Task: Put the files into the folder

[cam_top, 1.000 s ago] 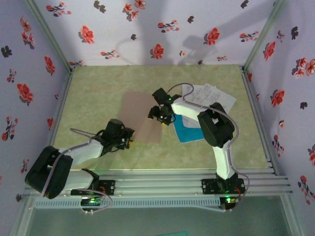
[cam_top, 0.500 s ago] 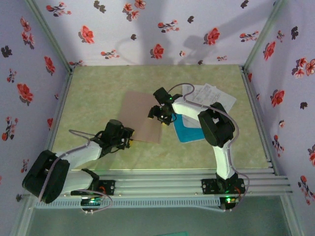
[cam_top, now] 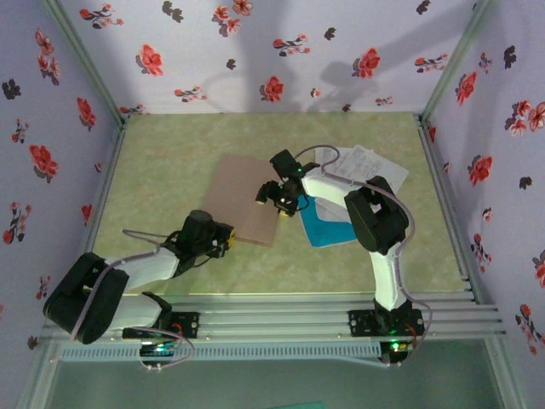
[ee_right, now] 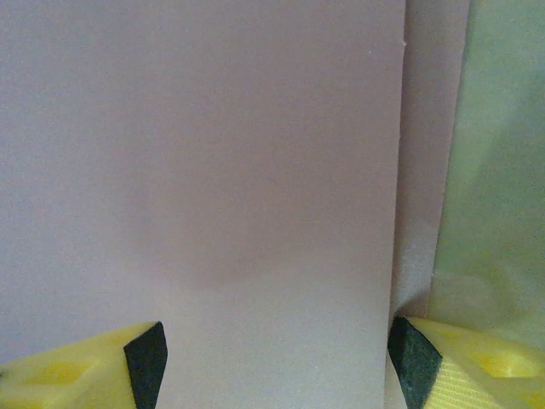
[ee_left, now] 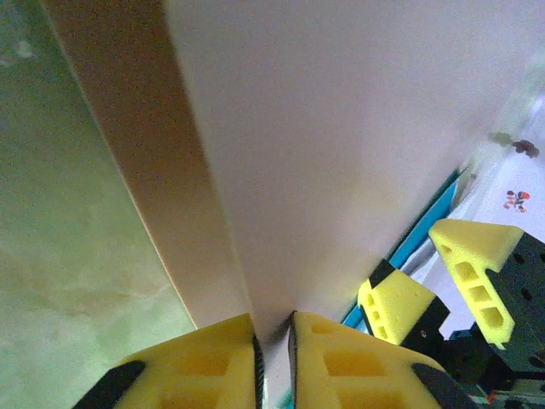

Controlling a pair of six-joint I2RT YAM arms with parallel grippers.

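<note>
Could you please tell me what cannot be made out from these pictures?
Print on the white sheets: top view, too small.
Cyan sheet, far edge: top view, right arm covers it.
Folder interior: left wrist view, its cover, pinched in the left claw, blocks it.

L arm reaches low, fwd & rightward; yellow-fingered L gripper (ee_left: 272, 328) pinched nearly closed. R arm bends fwd-left, wrist angled down; yellow-fingered R gripper (ee_right: 272, 358) spread wide.
</note>
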